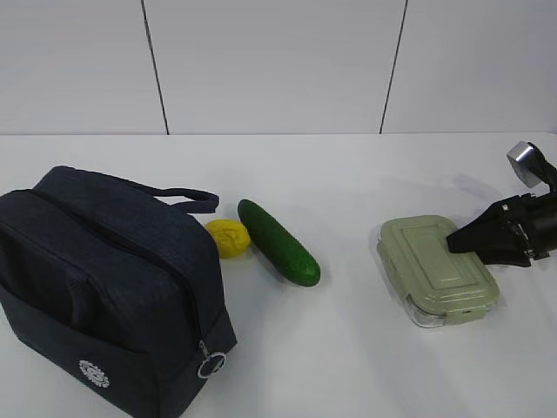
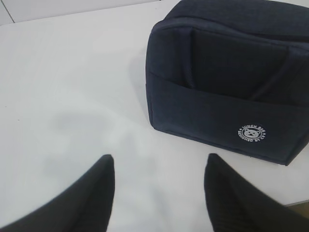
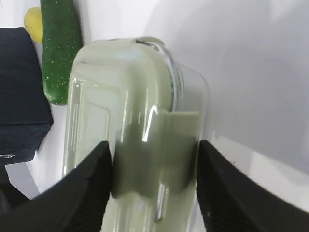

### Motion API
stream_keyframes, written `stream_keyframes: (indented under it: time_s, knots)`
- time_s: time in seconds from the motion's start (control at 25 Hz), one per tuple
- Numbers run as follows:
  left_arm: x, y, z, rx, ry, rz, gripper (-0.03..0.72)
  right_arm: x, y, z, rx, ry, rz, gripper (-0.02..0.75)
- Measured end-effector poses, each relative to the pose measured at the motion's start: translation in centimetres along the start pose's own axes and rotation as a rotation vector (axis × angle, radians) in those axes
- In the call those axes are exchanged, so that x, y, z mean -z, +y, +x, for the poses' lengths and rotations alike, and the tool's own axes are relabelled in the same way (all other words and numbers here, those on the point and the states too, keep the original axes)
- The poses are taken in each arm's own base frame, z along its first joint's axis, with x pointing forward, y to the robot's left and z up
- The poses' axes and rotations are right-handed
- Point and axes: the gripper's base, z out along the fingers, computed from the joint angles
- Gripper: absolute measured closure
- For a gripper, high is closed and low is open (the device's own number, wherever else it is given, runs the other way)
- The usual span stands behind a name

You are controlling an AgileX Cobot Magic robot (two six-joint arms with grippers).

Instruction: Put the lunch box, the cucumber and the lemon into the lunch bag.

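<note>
lunch bag, parted left hand

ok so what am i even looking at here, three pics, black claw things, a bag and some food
It is a two-armed robot at a white table. One picture looks across the table; the other two come from cameras on each wrist. The black prongs are gripper fingers. The left gripper hangs open over bare table near the lunch bag, whose zipper looks shut. The right gripper straddles the lunch box, fingers at its sides; a firm grip is not certain. The lemon and cucumber lie beside the bag.
</note>
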Motion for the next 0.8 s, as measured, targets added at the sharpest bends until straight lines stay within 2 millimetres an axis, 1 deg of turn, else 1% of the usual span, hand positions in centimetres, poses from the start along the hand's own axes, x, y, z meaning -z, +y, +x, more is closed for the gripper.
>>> stream_keyframes:
  time_s: [0.8]
  knots:
    - [0.00,0.00,0.00,0.000,0.000,0.000,0.256,0.00,0.01,-0.01,-0.003,-0.002,-0.001,0.338]
